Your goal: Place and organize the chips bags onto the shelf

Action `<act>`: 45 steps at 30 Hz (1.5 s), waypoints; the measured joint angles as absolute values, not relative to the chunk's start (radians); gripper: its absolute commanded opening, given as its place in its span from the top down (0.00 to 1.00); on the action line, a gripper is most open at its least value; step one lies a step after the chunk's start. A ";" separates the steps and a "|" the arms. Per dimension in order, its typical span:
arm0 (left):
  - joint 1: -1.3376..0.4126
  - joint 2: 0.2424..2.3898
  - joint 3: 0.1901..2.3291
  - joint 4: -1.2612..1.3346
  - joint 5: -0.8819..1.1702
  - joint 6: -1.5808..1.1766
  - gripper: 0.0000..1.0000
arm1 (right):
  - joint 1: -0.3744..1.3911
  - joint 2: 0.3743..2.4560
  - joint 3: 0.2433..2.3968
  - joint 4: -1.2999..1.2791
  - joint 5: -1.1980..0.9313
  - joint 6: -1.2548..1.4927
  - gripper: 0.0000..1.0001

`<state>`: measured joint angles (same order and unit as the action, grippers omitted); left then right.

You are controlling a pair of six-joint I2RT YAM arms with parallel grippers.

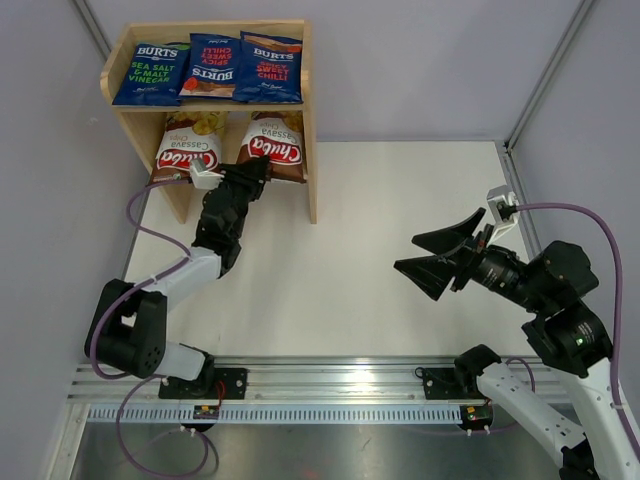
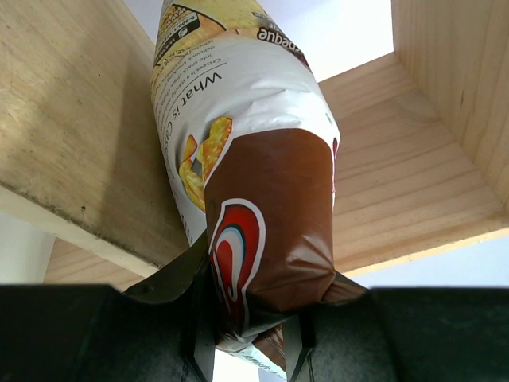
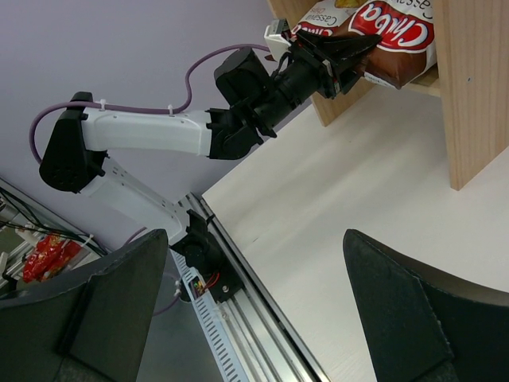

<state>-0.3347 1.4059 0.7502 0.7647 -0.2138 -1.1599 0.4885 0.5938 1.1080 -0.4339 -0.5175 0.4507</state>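
Observation:
The wooden shelf (image 1: 309, 120) stands at the far left. Its top tier holds three blue Burts bags: one green-lettered (image 1: 150, 72) and two red-lettered (image 1: 213, 66) (image 1: 270, 68). The lower tier holds two brown-and-white Chuba bags (image 1: 186, 150) (image 1: 275, 145). My left gripper (image 1: 256, 170) is shut on the near end of the right Chuba bag (image 2: 270, 215), which reaches into the lower tier between the shelf boards (image 2: 398, 175). My right gripper (image 1: 405, 253) is wide open and empty over the table at the right. The right wrist view shows its fingers (image 3: 119, 302) apart, the shelf (image 3: 469, 95) and the held bag (image 3: 394, 36).
The aluminium rail (image 1: 330, 385) with both arm bases runs along the near edge. Grey walls enclose the white table (image 1: 360, 290). The left arm (image 3: 151, 131) stretches from the rail towards the shelf.

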 measured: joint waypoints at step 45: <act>-0.395 1.340 0.808 0.522 -0.327 -1.082 0.01 | 0.488 0.604 1.027 -0.386 -0.543 0.446 0.01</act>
<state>-0.3950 1.3403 0.8082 0.5220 -0.3271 -1.0817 0.4885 0.6041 1.0267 -0.3859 -0.5434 0.4458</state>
